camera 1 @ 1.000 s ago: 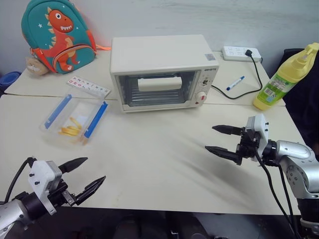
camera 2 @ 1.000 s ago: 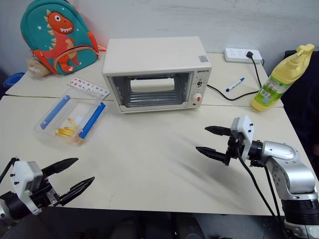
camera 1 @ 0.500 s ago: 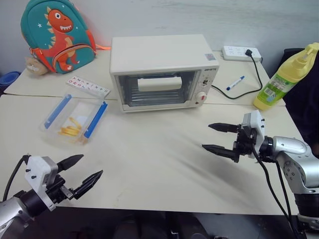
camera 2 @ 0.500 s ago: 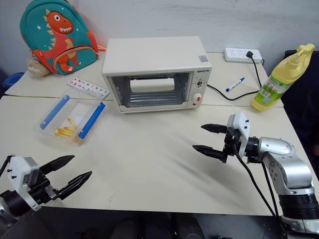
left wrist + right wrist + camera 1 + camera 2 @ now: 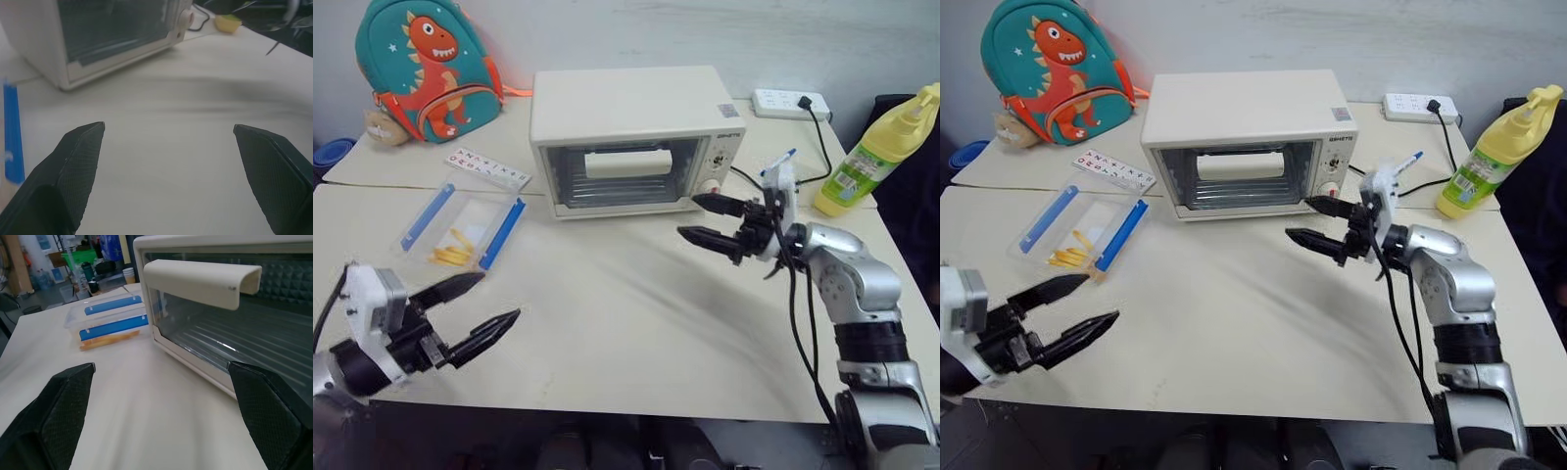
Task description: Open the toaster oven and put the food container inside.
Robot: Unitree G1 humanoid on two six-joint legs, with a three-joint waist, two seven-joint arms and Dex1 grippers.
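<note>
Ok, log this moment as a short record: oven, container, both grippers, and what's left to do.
oven: door shut, handle across the top of the glass
container: on the table, left of the oven, yellow sticks inside
right gripper: open, empty, in front of the oven's lower right corner
left gripper: open, empty, at the table's near left edge
left to do: open door, load container
</note>
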